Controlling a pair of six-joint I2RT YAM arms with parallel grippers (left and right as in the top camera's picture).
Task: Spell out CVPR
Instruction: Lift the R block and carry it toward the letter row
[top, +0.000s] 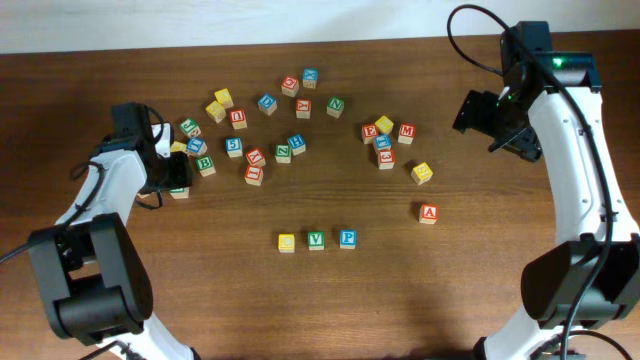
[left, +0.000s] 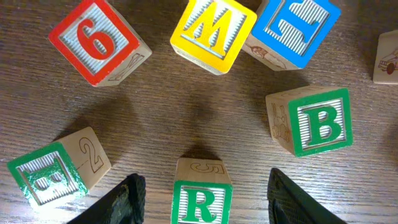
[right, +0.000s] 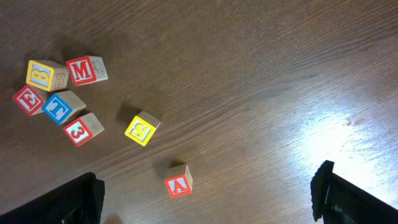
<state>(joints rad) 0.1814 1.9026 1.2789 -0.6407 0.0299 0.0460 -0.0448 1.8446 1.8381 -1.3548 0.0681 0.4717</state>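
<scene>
A yellow C block, a green V block and a blue P block stand in a row at the front middle of the table. My left gripper is open and straddles a green R block, with a gap on each side between the fingers and the block. In the overhead view the R block is mostly hidden under that gripper. My right gripper is open and empty, held high over the right side of the table, and its fingers frame bare wood.
Close around the R block are a green B, a yellow W, a red 6, a blue block and a green block. A red A and a yellow block lie apart. Several more blocks are scattered at the back.
</scene>
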